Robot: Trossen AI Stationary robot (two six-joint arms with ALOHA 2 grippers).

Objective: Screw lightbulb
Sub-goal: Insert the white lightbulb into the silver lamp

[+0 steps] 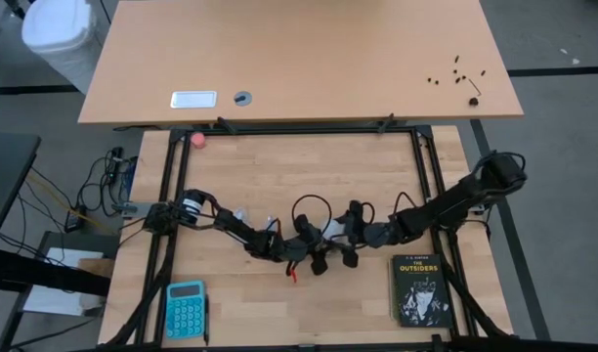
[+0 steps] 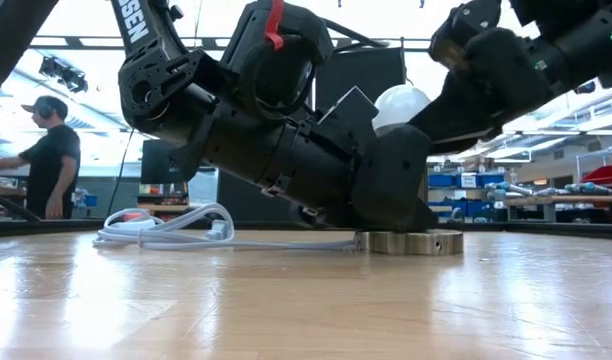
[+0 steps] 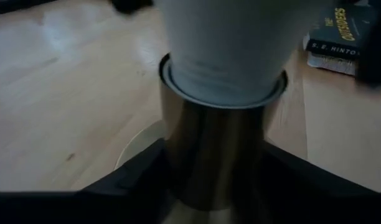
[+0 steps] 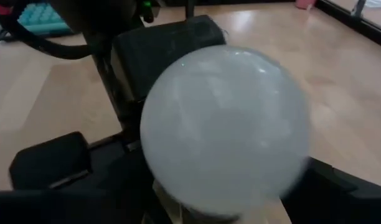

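1. Fingers (image 4: 50,168) of my right gripper (image 4: 197,177), seen from the right wrist, stand wide on either side of the lightbulb (image 4: 225,130). One is clearly off the frosted globe; the other is right at its edge, and I cannot tell if it touches. The globe faces me and fills the space between them. Beyond it is the dark body of my left arm, and beyond that a corner of the teal calculator (image 4: 44,15).
2. From the left wrist, my left gripper (image 3: 215,186) has a dark finger (image 3: 134,180) on each side of the brassy socket (image 3: 212,155). Whether they press the metal or merely sit beside it, I cannot tell. The bulb's white neck goes straight down into the socket's top rim. A book (image 3: 343,34) lies on the table beyond.
3. From the low camera, the bulb stands upright over the socket's round metal base (image 2: 411,242), which sits flat on the wooden table (image 2: 286,300). My left arm is low against the socket; my right comes in from above at the globe. A white cord (image 2: 166,232) runs from the base in loose loops. A person (image 2: 51,160) stands in the room behind.
4. From overhead, my two grippers meet near the middle of the table's front half, with the bulb between them. The book is front right, the calculator front left, and a pink ball (image 1: 196,140) is near the back left.
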